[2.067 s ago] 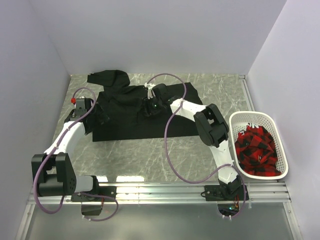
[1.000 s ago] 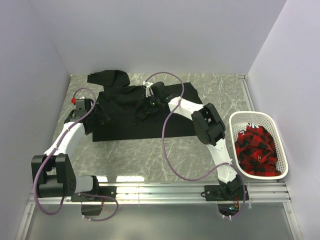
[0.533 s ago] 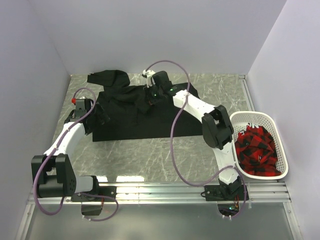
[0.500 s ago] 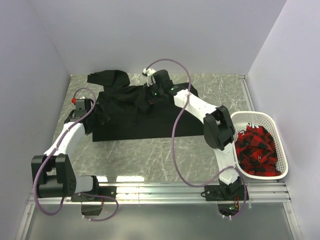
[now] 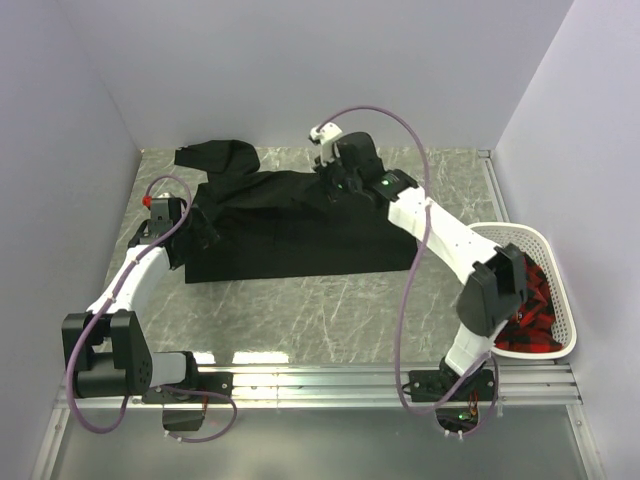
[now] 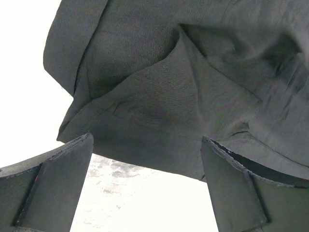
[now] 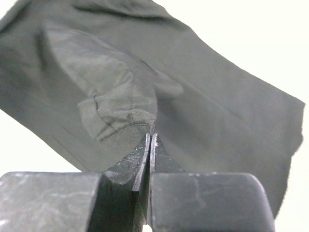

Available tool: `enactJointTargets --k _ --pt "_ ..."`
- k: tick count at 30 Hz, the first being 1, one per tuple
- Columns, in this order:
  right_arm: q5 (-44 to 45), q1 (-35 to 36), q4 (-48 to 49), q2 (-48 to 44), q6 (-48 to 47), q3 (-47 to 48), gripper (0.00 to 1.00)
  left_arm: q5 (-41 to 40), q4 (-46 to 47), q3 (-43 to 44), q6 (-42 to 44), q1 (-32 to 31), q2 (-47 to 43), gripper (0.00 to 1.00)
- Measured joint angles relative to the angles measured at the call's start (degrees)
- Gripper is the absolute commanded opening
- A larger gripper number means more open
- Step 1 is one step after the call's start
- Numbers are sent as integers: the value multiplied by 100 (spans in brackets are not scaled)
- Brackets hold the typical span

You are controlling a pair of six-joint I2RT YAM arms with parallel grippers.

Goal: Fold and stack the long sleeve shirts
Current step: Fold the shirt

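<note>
r arm reaches far out from its base at the near-right edge. its elbow is bent above the white basket (image 5: 520, 232) and the forearm runs back-left over the table (image 5: 300, 310), w/ the wrist over the far edge of the black shirt (image 5: 290, 240). the right gripper (image 5: 328, 188) points down-left into the cloth. in the wrist view its fingers (image 7: 126, 169) are pressed together w/ a small fold of the shirt pinched at the tips, and the fabric is raised into a ridge there.

l arm is folded, elbow low by its base at near left, forearm angled up-right to the shirt's left edge. the left gripper (image 5: 203, 233) is spread wide and holds nothing. the shirt's edge lies just past its fingers (image 6: 53, 186); can't tell if it touches them.

the shirt lies mid-to-back of the table, mostly a flat rectangle, w/ a bunched sleeve (image 5: 220, 158) at back left. the basket at right holds red-and-black checked cloth (image 5: 540, 300).
</note>
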Motion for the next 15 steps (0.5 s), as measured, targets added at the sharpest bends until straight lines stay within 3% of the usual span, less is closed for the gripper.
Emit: enactJointTargets --k 15 --pt "1670 0 354 -1910 -400 -2420 0 61 11 -48 -7 0 0 99"
